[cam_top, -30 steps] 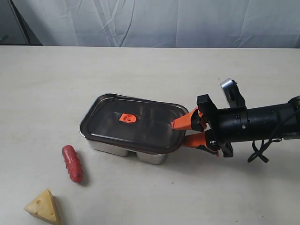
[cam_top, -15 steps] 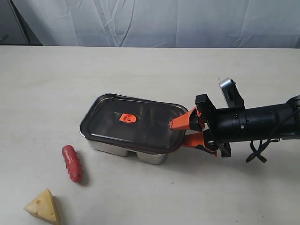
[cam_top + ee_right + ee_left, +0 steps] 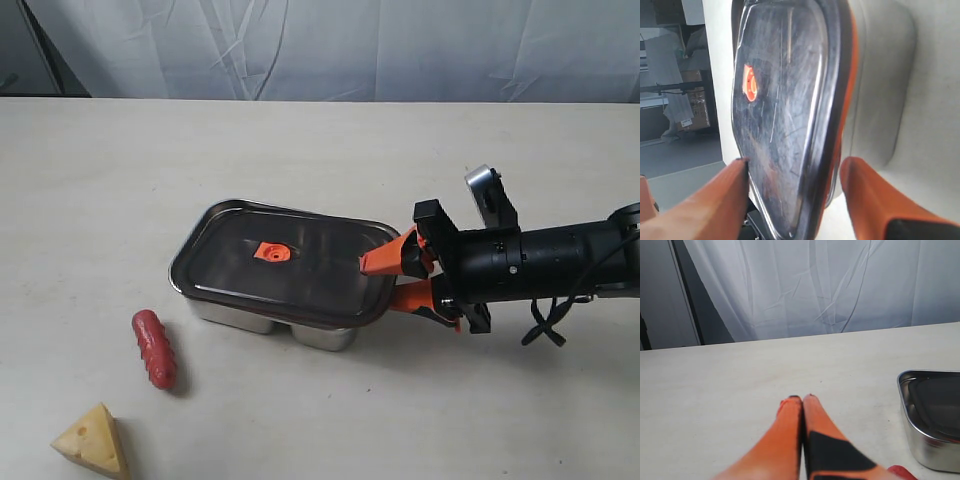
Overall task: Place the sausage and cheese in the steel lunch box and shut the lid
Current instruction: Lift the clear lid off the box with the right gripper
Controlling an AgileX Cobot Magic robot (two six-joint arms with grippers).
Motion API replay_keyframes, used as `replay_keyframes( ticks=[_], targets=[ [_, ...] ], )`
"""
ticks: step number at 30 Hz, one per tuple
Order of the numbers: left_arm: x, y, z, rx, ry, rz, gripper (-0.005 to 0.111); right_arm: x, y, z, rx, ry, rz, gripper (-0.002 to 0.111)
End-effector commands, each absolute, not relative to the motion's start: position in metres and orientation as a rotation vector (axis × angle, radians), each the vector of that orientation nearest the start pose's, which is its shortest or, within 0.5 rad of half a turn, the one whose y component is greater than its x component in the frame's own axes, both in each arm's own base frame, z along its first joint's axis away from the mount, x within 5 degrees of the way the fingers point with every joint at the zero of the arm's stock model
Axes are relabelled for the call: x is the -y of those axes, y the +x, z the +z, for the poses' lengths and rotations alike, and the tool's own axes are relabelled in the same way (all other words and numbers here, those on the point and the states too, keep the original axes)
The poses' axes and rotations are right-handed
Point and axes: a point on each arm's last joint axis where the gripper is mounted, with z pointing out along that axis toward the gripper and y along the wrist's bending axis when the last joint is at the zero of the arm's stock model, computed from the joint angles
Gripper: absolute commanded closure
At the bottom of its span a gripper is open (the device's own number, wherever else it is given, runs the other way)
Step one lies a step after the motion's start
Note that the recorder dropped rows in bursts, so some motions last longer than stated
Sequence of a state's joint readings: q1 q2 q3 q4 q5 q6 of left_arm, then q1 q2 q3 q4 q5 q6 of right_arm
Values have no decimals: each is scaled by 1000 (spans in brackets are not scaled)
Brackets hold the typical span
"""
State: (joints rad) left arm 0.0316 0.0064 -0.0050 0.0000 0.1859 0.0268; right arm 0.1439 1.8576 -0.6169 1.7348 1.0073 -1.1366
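The steel lunch box (image 3: 322,336) stands mid-table with the dark lid (image 3: 300,275) lying on it, orange valve (image 3: 271,252) upward. My right gripper (image 3: 380,285) is open at the lid's right end, one orange finger above the rim and one below it; the right wrist view shows the lid (image 3: 785,100) between the spread fingers of this gripper (image 3: 795,165), gaps on both sides. The red sausage (image 3: 154,347) lies left of the box, and the cheese (image 3: 92,440) sits near the front-left corner. My left gripper (image 3: 802,398) is shut and empty over bare table; the exterior view does not show it.
A white curtain hangs behind the table's far edge. In the left wrist view the box's steel wall (image 3: 927,452) and the sausage's tip (image 3: 902,472) lie beside the shut fingers.
My right gripper has edged left, so its fingers reach a little further over the lid's right rim. Box, sausage and cheese have not moved.
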Motion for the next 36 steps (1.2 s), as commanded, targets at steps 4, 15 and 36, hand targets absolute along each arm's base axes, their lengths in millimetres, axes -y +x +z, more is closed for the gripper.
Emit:
replay_keyframes(
  ticks=[4,15,36],
  targets=[
    [-2,56,197,-1663,-3,41,107,-113,256,122,-2527,284,1567,69],
    [-2,56,197,-1663,-3,41,107,-113,256,122,-2523,280,1580,109],
    [-2,56,197,-1663,-3,41,107,-119,271,197,-2230,-32,1627,109]
  ],
)
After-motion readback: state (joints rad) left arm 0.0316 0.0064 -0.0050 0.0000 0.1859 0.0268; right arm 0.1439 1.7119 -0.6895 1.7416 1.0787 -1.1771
